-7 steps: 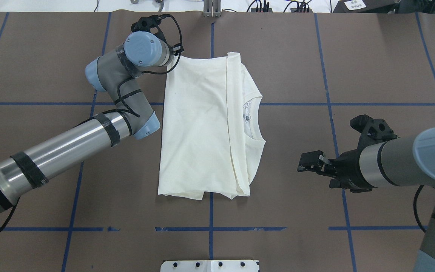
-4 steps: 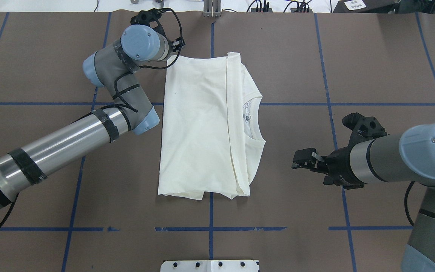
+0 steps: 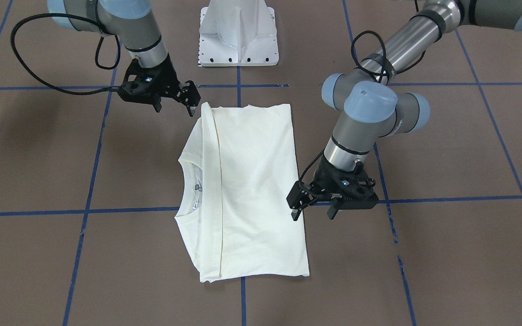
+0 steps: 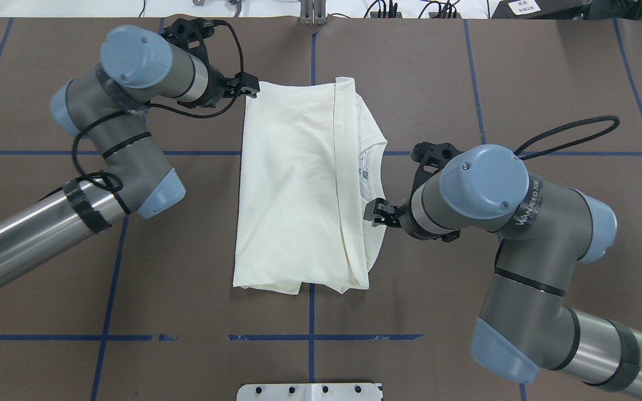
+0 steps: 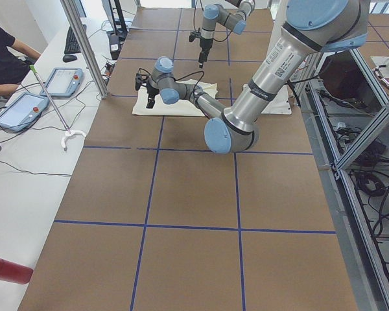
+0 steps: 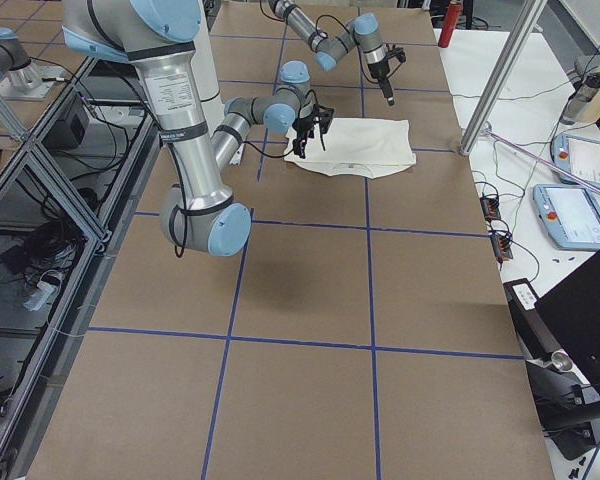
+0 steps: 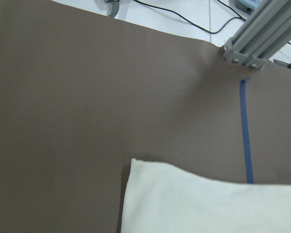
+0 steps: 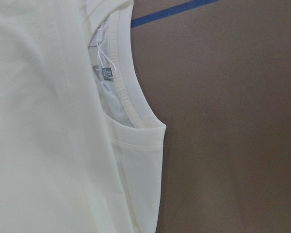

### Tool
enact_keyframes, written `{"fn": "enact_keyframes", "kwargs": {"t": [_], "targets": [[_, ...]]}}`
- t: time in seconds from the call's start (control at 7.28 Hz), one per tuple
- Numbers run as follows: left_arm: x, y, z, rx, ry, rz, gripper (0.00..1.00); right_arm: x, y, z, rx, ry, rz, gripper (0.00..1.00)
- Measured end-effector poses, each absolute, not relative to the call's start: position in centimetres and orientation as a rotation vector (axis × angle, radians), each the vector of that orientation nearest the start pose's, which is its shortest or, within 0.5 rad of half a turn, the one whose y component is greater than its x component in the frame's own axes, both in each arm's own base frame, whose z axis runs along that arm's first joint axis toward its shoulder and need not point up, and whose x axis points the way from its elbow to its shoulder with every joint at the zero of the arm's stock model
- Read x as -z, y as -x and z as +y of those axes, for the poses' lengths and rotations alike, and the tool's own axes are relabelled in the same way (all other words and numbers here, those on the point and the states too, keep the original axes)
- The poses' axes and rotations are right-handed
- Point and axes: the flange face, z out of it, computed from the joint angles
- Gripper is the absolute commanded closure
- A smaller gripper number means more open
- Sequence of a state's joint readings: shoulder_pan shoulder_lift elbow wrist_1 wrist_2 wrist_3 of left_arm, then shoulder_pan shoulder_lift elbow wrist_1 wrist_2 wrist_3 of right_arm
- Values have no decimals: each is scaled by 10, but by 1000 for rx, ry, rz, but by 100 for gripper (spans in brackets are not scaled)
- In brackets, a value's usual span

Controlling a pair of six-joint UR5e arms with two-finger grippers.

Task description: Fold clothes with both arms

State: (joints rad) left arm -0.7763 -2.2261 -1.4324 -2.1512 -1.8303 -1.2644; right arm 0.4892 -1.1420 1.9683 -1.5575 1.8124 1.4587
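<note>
The cream-white shirt (image 4: 293,189) lies folded into a long rectangle on the brown table, plain back up. Its collar and label show on the right edge, and the print is hidden. It also shows in the front-facing view (image 3: 252,190). My left gripper (image 4: 246,86) is open and empty, hovering at the shirt's far left corner; it also shows in the front-facing view (image 3: 314,212). My right gripper (image 4: 379,213) is open and empty, just off the collar edge, and shows in the front-facing view (image 3: 175,105) too. The left wrist view shows that shirt corner (image 7: 194,199). The right wrist view shows the collar (image 8: 131,97).
The white pedestal (image 4: 310,391) stands at the near table edge. An aluminium post (image 4: 312,14) and cables sit at the far edge. Blue tape lines (image 4: 485,111) grid the table. Operator tablets (image 5: 61,81) lie on the side bench.
My right gripper has moved left from open table to the shirt's collar edge. My left arm has swung its elbow left, and its gripper now reaches the far left corner. The shirt has not moved.
</note>
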Motion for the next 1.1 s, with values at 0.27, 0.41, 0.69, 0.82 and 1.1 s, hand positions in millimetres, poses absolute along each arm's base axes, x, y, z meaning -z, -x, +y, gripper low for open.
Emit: {"fn": "enact_keyframes", "kwargs": {"t": [0.27, 0.41, 0.69, 0.82, 1.1], "targets": [[-223, -392, -508, 229, -316, 1072, 0, -247, 494, -350, -38, -89, -825, 0], [-203, -376, -475, 207, -287, 1069, 0, -245, 511, -339, 52, -93, -784, 0], [-198, -368, -452, 191, -258, 1055, 0, -237, 547, -333, 136, -81, -720, 0], [-200, -369, -448, 187, -252, 1052, 0, -232, 565, -338, 146, -75, -703, 0], [-202, -375, -443, 177, -241, 1050, 0, -235, 584, -344, 166, -69, -674, 0]]}}
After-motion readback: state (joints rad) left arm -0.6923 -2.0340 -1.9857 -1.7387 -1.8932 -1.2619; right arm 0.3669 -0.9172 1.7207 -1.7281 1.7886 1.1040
